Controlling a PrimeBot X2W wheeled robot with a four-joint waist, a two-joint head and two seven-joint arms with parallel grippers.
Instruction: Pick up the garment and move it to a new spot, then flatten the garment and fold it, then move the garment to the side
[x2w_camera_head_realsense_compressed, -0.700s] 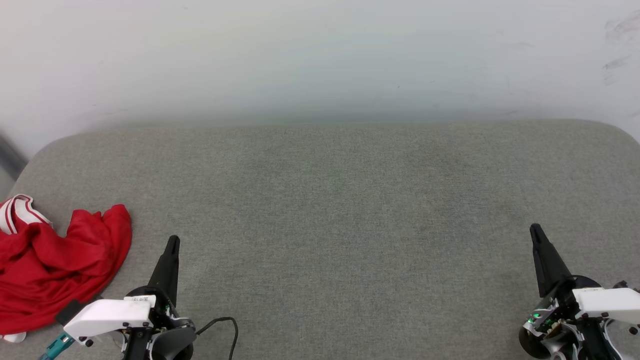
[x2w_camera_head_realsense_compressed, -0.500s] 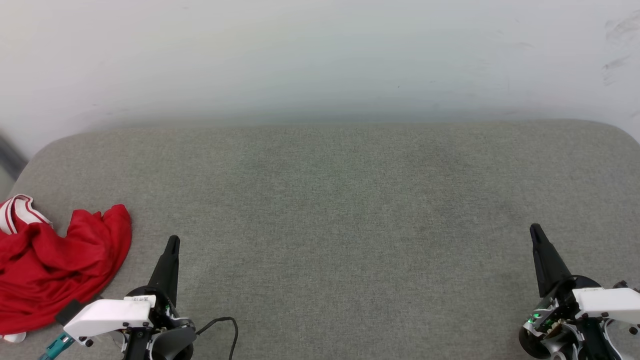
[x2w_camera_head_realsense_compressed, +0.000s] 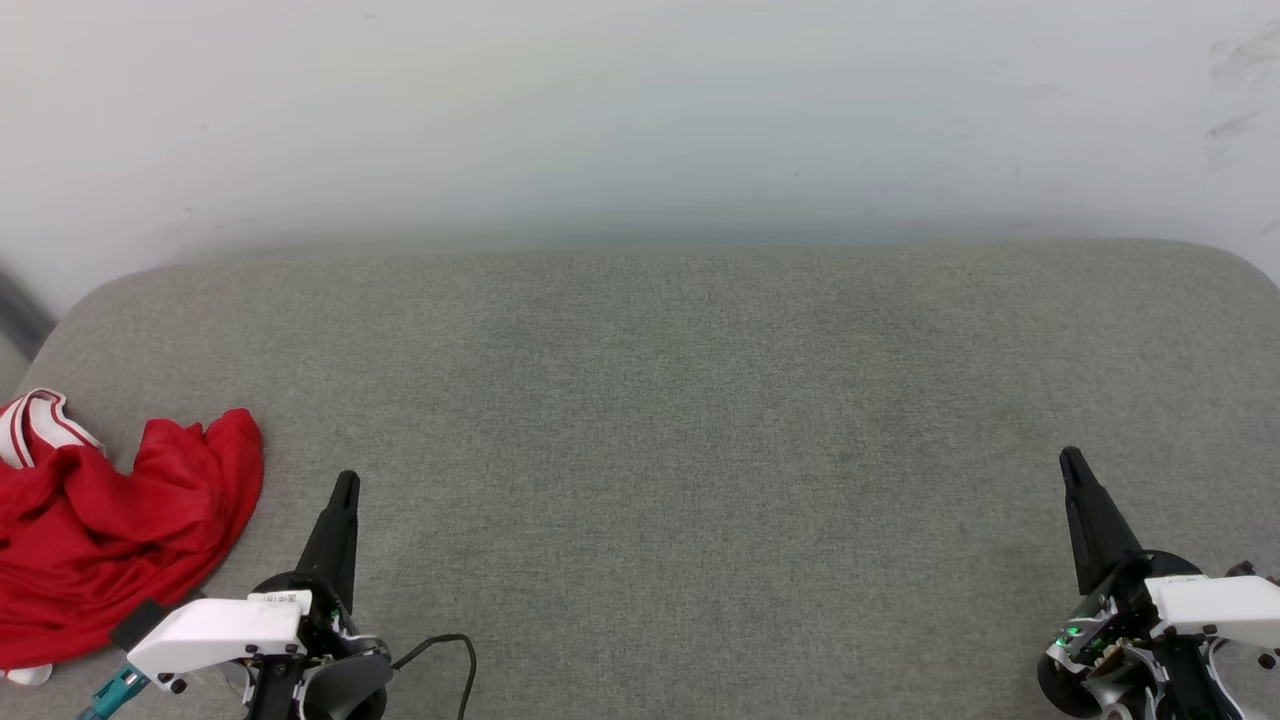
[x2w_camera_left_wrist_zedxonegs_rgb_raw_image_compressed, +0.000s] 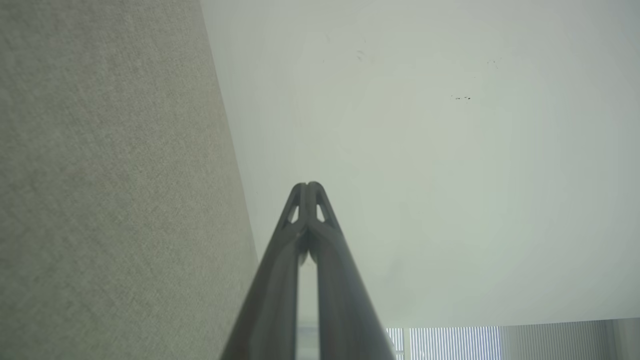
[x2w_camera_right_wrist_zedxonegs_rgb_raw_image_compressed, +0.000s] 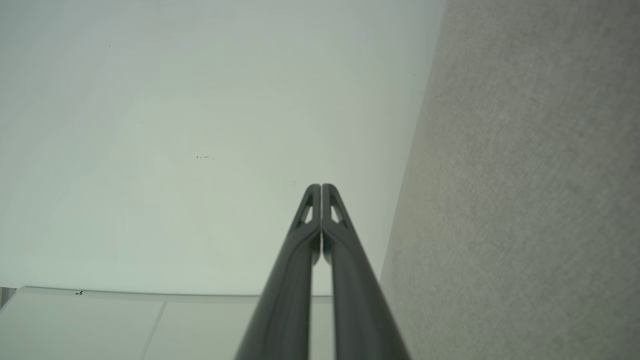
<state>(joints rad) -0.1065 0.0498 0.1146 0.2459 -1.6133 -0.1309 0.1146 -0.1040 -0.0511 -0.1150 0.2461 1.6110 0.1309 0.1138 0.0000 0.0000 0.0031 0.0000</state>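
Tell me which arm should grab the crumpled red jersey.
Probably left. The shut left gripper sits beside the crumpled red jersey at the grey fabric cushion's left end; the shut right gripper is far across it.

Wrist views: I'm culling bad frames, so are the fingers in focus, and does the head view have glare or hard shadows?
Left wrist view: the left gripper is soft, blurrier toward the bottom edge. Right wrist view: the right gripper is sharper. Head view: even light, no glare or hard shadows; the red jersey is crisp, the grey cushion hazy at its far edge.

Nothing readable (the small sticker (x2w_camera_head_realsense_compressed: 281, 598) behind the left claw (x2w_camera_head_realsense_compressed: 346, 482) is too blurred).
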